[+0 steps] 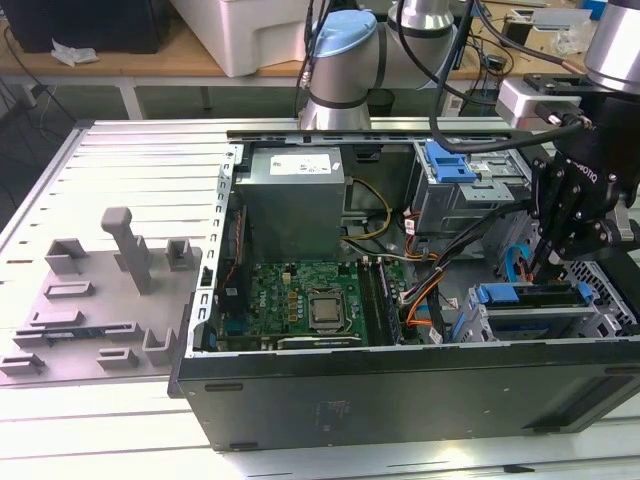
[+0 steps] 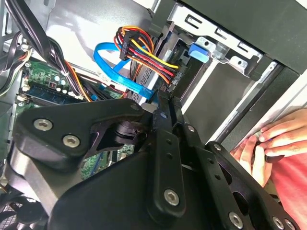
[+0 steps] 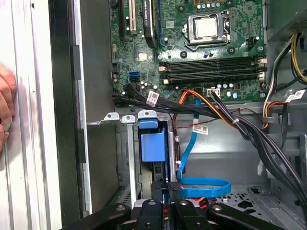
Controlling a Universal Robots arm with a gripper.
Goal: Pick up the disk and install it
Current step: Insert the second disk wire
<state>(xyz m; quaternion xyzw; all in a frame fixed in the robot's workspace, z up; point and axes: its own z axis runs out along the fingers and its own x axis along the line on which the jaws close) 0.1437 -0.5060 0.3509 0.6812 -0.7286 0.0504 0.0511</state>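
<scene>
Slotted aluminium table (image 1: pixel 120 150) is noted under an open desktop computer case (image 1: pixel 400 400), laid on its side with the interior exposed. At the exterior view's left, a grey fixture plate (image 1: pixel 95 300) with upright blocks is seen just beside the case.

Inside the case, a green motherboard (image 1: pixel 290 300) with its bare processor (image 1: pixel 325 310) is observed, and a grey power supply (image 1: pixel 295 185) is mounted at the far wall. Two grey drive cages are found at the exterior view's right – the far drive cage (image 1: pixel 470 195) carries a blue latch piece (image 1: pixel 447 160).

The disk (image 1: pixel 528 296) is located in the near drive cage (image 1: pixel 520 322), standing on edge, with its blue bracket showing along the top. In the first wrist view the bracket end (image 3: pixel 152 143) is seen between the cage rails. A blue data cable (image 3: pixel 204 186) is looped close by, and a bundle of coloured power wires (image 2: pixel 144 50) is seen running to a connector at the cage.

The black gripper (image 1: pixel 540 266) is held just above the disk's far end. Its fingertips (image 3: pixel 173 188) are drawn close together; whether anything is pinched between them cannot be told.

A person's hands are seen held together beyond the case's outer edge.
</scene>
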